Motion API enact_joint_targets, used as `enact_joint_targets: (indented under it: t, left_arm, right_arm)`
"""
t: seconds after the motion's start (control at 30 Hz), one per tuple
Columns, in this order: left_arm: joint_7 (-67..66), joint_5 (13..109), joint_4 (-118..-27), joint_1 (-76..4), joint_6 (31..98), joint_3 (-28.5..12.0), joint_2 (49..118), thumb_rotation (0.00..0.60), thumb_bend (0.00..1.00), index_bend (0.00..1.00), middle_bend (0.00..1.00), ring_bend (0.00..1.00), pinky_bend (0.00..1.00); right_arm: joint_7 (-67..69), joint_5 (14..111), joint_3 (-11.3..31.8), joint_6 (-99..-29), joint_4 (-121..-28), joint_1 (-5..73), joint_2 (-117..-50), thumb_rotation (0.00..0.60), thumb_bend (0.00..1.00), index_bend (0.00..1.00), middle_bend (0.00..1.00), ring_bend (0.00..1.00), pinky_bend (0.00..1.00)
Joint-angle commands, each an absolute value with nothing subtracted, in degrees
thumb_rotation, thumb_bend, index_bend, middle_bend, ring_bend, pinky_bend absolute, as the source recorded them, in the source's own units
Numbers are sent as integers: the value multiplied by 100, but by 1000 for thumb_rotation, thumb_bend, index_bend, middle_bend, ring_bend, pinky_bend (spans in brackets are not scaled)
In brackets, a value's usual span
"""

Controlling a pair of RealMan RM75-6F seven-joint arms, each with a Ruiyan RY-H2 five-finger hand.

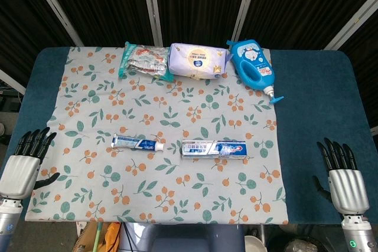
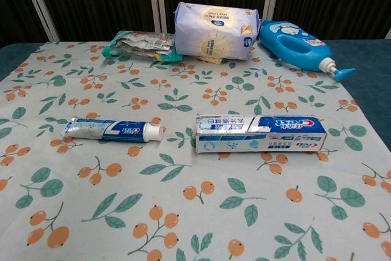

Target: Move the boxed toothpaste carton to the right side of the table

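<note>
The left hand (image 1: 23, 166) lies lower left, fingers spread, holding nothing. The carton (image 1: 214, 149) lies flat at centre of the bench (image 1: 313, 116), right of the tube (image 1: 137, 143). It is likely light, stiff, crushable; grip across its long sides. The right hand (image 1: 344, 178) lies lower right, fingers apart, empty.

This looks like a robot test room, not a home. Black curtains (image 1: 195, 4) with metal poles (image 1: 152, 4) hang at twelve o'clock behind a blue table (image 1: 313, 104) under a leafy cloth (image 1: 177, 116).
</note>
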State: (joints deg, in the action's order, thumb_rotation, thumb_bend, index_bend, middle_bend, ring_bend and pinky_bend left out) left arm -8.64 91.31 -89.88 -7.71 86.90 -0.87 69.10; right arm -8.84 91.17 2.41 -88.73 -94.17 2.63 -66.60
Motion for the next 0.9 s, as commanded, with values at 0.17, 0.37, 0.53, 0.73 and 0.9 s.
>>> enact_joint_targets:
  t: [0.17,0.37,0.53,0.73,0.9]
  left_arm:
    - [-856,9124,-9002,-771,8670,-84,6901,600,16,0,0,0,0]
    - [-855,9097,-9002,-784,8617,-83,6901,600,17,0,0,0,0]
    - [-849,9021,-9054,-812,8492,-76,6873,600,16,0,0,0,0]
    - [-869,9026,-9100,-818,8478,-74,6858,600,16,0,0,0,0]
    - [-876,9051,-9110,-829,8490,-85,6864,600,16,0,0,0,0]
  right_arm:
    - [-859,9105,229,-8858,-9429,258,-6659,600,347,0,0,0,0]
    - [-842,9096,244,-8854,-9437,269,-6653,600,347,0,0,0,0]
    - [-829,9064,246,-8802,-9444,287,-6654,600,347,0,0,0,0]
    - [-687,9301,206,-8706,-9579,412,-6591,600,347,0,0,0,0]
    - [-253,9444,245,-8258,-10172,773,-6491,600,337,0,0,0,28]
